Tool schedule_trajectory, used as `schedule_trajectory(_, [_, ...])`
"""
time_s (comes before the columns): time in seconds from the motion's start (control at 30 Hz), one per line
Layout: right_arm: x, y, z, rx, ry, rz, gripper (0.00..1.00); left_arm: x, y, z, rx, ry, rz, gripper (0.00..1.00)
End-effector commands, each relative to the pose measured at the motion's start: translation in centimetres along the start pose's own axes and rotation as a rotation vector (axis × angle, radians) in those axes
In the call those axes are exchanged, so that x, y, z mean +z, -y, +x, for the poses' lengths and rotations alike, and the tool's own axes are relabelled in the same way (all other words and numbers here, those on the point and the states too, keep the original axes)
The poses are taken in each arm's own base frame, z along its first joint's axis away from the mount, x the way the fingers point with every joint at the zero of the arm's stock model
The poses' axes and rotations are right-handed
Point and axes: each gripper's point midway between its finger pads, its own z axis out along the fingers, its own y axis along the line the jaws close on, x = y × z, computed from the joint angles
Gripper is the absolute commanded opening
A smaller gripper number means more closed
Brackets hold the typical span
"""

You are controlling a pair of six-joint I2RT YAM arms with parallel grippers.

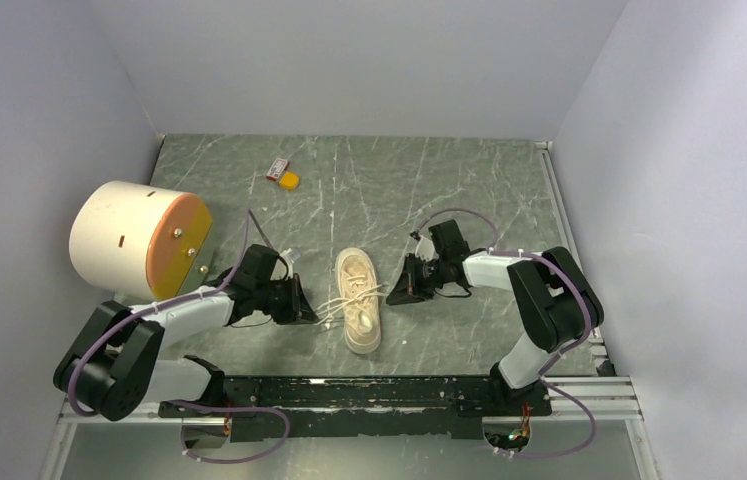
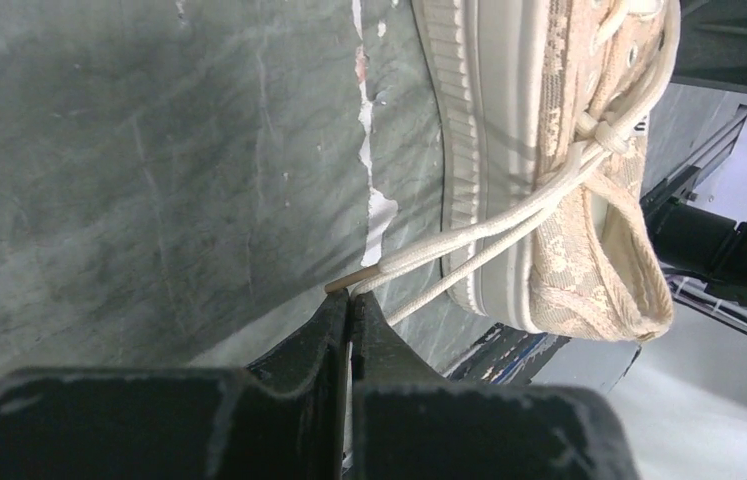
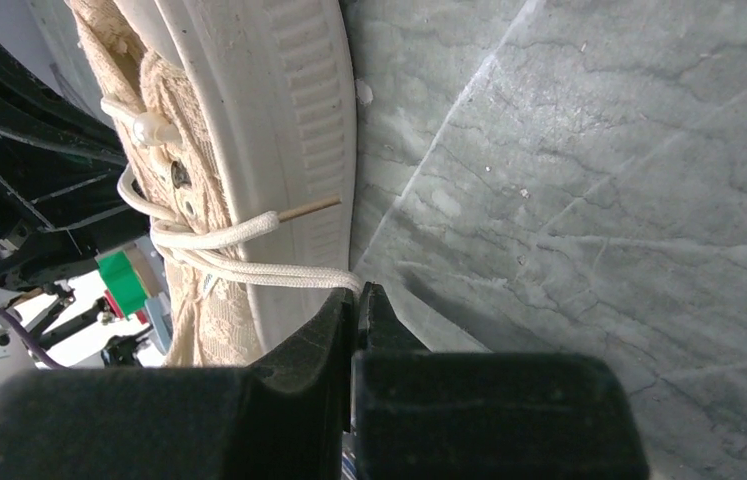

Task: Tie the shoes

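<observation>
One cream low-top shoe [image 1: 359,298] lies on the green table between my two grippers, toe toward the back. Its thin white laces [image 1: 341,300] spread out to both sides over the sole. Left of the shoe, my left gripper [image 1: 309,306] is shut on a lace [image 2: 469,235] just behind its brown tip; the shoe's side [image 2: 504,150] fills the upper right of that view. On the right, my right gripper [image 1: 395,291] is shut on the other lace [image 3: 269,270], which runs across the ribbed sole [image 3: 289,100]. A second lace tip [image 3: 311,208] rests free against the sole.
A large cream-and-orange cylinder [image 1: 139,238] stands at the left, behind my left arm. A small red and yellow item [image 1: 282,176] lies near the back. Grey walls close in three sides, and a black rail [image 1: 349,392] runs along the near edge.
</observation>
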Motion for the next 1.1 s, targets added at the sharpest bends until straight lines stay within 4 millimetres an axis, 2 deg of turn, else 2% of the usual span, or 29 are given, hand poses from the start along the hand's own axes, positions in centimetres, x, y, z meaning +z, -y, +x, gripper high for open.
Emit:
schedule_trajectory(0.0, [-0.1, 4.3, 0.4, 0.061, 0.03, 0.153, 0.0, -0.3, -4.4, 2.9, -0.066, -0.064, -0.175, 0.05])
schedule_trajectory(0.2, [-0.3, 6.3, 0.8, 0.105, 0.036, 0.18, 0.0, -0.2, -5.1, 3.5, -0.095, -0.054, -0.171, 0.05])
schedule_trajectory(0.27, [-0.3, 6.4, 0.9, 0.09, 0.036, 0.176, 0.0, -0.2, -5.1, 3.5, -0.097, -0.046, -0.165, 0.05])
schedule_trajectory(0.33, [-0.3, 5.6, 0.6, 0.041, 0.041, 0.183, 0.0, -0.2, -4.4, 3.2, -0.079, -0.041, -0.126, 0.05])
schedule_trajectory(0.47, [-1.3, 2.5, -0.3, -0.031, 0.069, 0.116, 0.0, -0.4, -2.9, 1.6, -0.027, -0.023, -0.096, 0.06])
schedule_trajectory(0.5, [-1.7, 1.8, -0.6, -0.054, 0.075, 0.117, 0.05, -0.7, -2.6, 1.1, -0.016, -0.013, -0.101, 0.14])
schedule_trajectory(0.57, [-2.7, 0.7, -1.0, -0.089, 0.085, 0.146, 0.23, -1.6, -1.5, -0.6, 0.009, 0.038, -0.108, 0.33])
schedule_trajectory(0.63, [-4.2, -0.2, -1.5, -0.112, 0.101, 0.178, 0.41, -2.8, -0.3, -2.0, 0.03, 0.095, -0.103, 0.46])
schedule_trajectory(0.67, [-5.2, -1.1, -2.2, -0.135, 0.123, 0.188, 0.51, -3.6, 0.4, -2.7, 0.041, 0.127, -0.104, 0.52])
schedule_trajectory(0.7, [-6.3, -2.0, -2.7, -0.165, 0.144, 0.199, 0.6, -4.6, 0.9, -3.3, 0.054, 0.154, -0.112, 0.67])
schedule_trajectory(0.73, [-7.7, -3.3, -3.2, -0.205, 0.179, 0.197, 0.66, -5.8, 1.5, -4.0, 0.068, 0.187, -0.133, 0.81])
schedule_trajectory(0.77, [-9.0, -4.5, -3.7, -0.241, 0.211, 0.196, 0.7, -7.2, 1.9, -4.5, 0.08, 0.216, -0.157, 0.86])
schedule_trajectory(0.87, [-13.8, -8.0, -5.4, -0.336, 0.326, 0.229, 0.81, -12.2, 4.8, -6.2, 0.127, 0.344, -0.155, 0.89])
schedule_trajectory(0.93, [-17.4, -10.4, -6.3, -0.384, 0.412, 0.257, 0.87, -16.3, 7.9, -8.0, 0.177, 0.47, -0.112, 0.91])
schedule_trajectory(1.07, [-25.3, -14.9, -7.8, -0.456, 0.624, 0.327, 0.92, -24.7, 14.2, -11.2, 0.306, 0.678, -0.061, 0.92])
